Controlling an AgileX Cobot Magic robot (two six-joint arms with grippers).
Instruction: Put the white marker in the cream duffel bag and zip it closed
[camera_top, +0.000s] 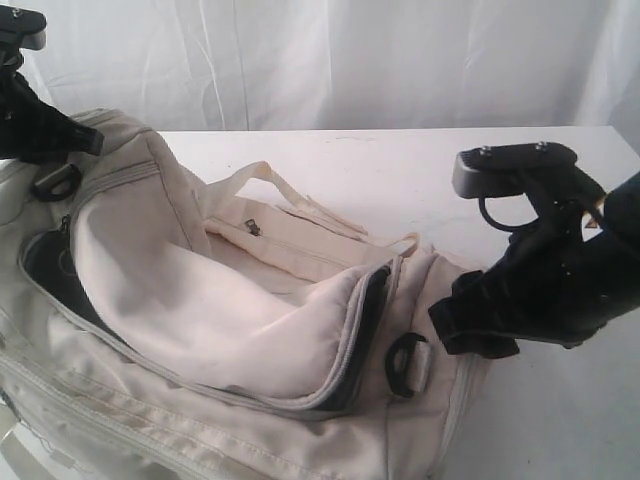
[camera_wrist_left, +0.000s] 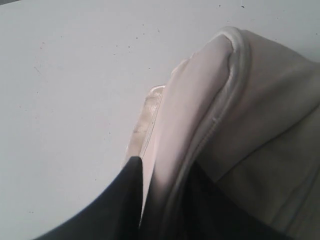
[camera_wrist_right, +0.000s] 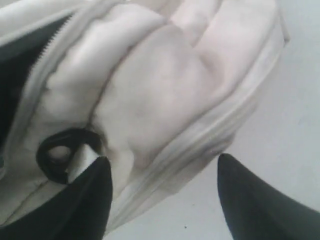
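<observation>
Nearest, bag (camera_top: 200, 300) sprawls on the table (camera_top: 430, 190), zip undone, black lining (camera_top: 368, 320) showing. Right gripper (camera_wrist_right: 162, 159) part open, its fingers either side of the bag's end, beside a black ring (camera_wrist_right: 57, 155). Farther back, left gripper (camera_top: 62, 135) at the other end, one finger (camera_wrist_left: 131, 195) against a fabric fold; I cannot tell whether it pinches.
</observation>
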